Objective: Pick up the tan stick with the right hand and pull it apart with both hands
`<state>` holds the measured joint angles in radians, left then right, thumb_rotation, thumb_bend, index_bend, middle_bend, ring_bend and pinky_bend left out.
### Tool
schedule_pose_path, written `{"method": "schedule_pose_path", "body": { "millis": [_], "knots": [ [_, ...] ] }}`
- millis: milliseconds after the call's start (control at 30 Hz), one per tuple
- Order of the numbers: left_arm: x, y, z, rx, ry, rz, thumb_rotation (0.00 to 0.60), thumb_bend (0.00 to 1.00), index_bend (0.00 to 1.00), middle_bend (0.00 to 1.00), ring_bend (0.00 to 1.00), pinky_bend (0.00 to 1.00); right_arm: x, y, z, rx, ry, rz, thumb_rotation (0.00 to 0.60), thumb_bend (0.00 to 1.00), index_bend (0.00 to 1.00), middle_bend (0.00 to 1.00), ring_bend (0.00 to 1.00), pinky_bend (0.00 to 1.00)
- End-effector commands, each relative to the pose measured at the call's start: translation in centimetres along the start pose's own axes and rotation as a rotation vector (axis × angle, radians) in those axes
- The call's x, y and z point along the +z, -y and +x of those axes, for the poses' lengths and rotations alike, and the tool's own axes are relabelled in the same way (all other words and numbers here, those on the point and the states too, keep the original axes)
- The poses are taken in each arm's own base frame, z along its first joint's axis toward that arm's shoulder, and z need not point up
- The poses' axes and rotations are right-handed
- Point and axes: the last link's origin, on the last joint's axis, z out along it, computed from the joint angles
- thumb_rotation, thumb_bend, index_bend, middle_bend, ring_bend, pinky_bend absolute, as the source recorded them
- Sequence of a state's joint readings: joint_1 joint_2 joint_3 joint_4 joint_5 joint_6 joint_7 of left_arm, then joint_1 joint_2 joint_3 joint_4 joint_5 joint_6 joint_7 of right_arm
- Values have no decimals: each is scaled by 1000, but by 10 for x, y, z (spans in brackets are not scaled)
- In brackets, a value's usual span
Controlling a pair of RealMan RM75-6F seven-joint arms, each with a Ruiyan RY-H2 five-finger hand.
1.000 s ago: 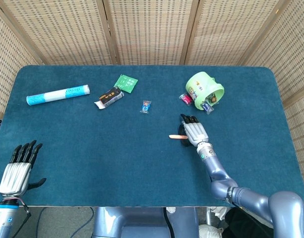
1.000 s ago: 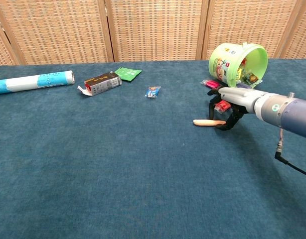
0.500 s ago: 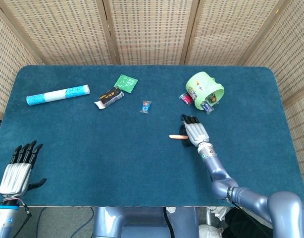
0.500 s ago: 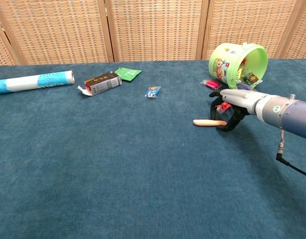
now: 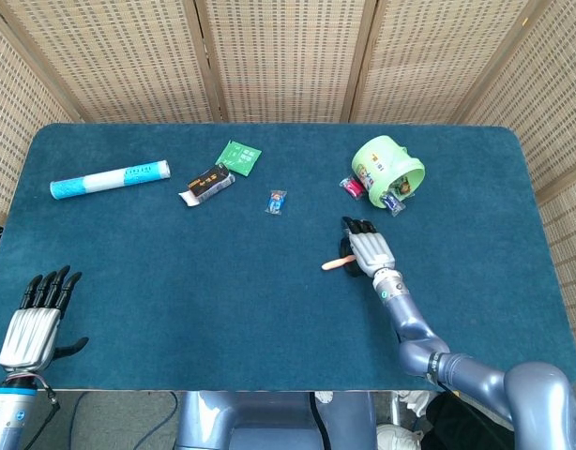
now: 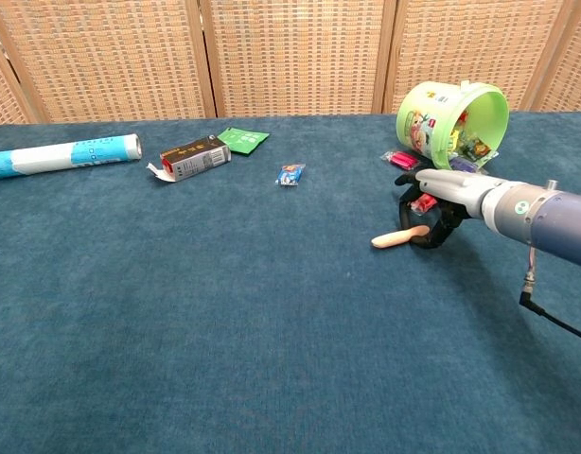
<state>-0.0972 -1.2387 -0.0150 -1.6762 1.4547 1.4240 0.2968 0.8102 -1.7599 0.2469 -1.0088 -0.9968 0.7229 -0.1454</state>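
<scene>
The tan stick (image 5: 337,263) (image 6: 399,236) lies slanted on the blue table, right of centre. Its right end is tucked between the dark fingers of my right hand (image 5: 367,248) (image 6: 440,203), which covers that end from above and grips it. The stick's left end points slightly toward the near edge. My left hand (image 5: 35,323) hovers over the near left edge of the table, fingers spread and holding nothing. It shows only in the head view.
A green bucket (image 5: 389,169) (image 6: 453,118) lies tipped just behind my right hand, with candy packets (image 5: 352,187) spilled at its mouth. Further left are a small blue wrapper (image 5: 277,202), a black box (image 5: 206,183), a green packet (image 5: 239,156) and a white-blue tube (image 5: 110,178).
The stick lay flat and level before; now it is slanted, its right end held in the right hand's fingers. The left hand has not moved.
</scene>
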Motion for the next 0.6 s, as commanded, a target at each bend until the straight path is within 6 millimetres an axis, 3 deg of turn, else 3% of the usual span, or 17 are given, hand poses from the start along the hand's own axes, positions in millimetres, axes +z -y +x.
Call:
{"method": "schedule_pose_path", "body": {
  "millis": [33, 433, 533, 600],
  "knots": [
    [0, 0, 0, 1, 2, -1, 600, 0, 0, 0, 0, 0, -2, 1, 1, 21, 2, 5, 600, 563, 612, 108, 0, 0],
    [14, 3, 10, 22, -24, -44, 600, 0, 0, 0, 0, 0, -24, 32, 21, 255, 63, 87, 600, 562, 620, 122, 0, 0],
    [23, 1, 21, 60, -57, -87, 600, 0, 0, 0, 0, 0, -28, 47, 28, 324, 98, 108, 600, 562, 620, 122, 0, 0],
    [36, -3, 33, 90, -90, -136, 600, 0, 0, 0, 0, 0, -29, 69, 37, 385, 137, 134, 600, 562, 621, 123, 0, 0]
  ]
}}
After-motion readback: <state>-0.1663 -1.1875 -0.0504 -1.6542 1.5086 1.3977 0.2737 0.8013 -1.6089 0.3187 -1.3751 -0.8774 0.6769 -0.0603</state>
